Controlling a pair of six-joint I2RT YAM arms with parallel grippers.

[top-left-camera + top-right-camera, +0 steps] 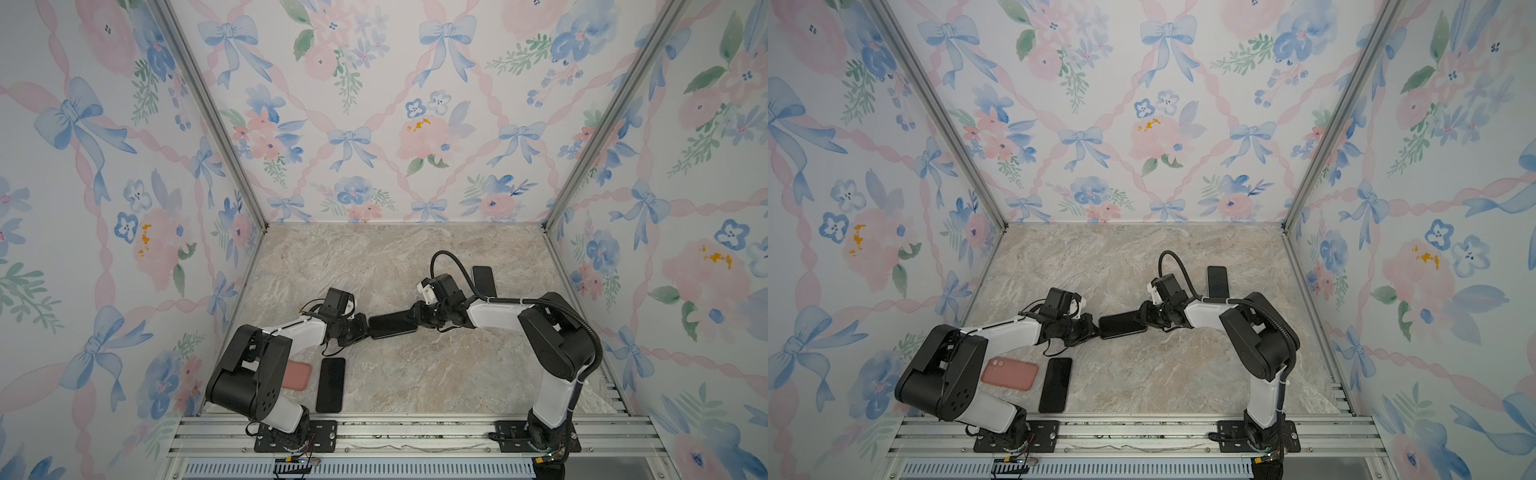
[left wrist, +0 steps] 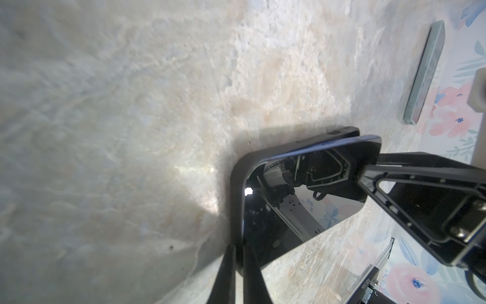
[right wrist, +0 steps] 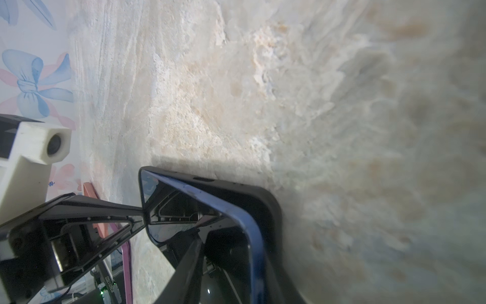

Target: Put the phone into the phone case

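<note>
A black phone case (image 1: 392, 325) (image 1: 1121, 325) rests on the table's middle between my two grippers. The phone (image 2: 302, 200), with a dark screen and a blue edge (image 3: 253, 237), lies partly in it. One end is seated. The other end stands raised off the case's rim (image 2: 339, 133). My left gripper (image 2: 238, 247) (image 1: 365, 328) is shut on the case's rim at the seated end. My right gripper (image 1: 415, 318) straddles the raised end, jaws apart. One of its fingers (image 3: 189, 263) stands just off the screen, and its other finger is outside the phone's blue edge, at the case's rim.
A pink case (image 1: 1010, 373) and a black phone (image 1: 1054, 384) lie near the front left, beside the left arm's base. Another phone (image 1: 1217, 281) lies at the back right, behind the right arm. Floral walls close in three sides of the table.
</note>
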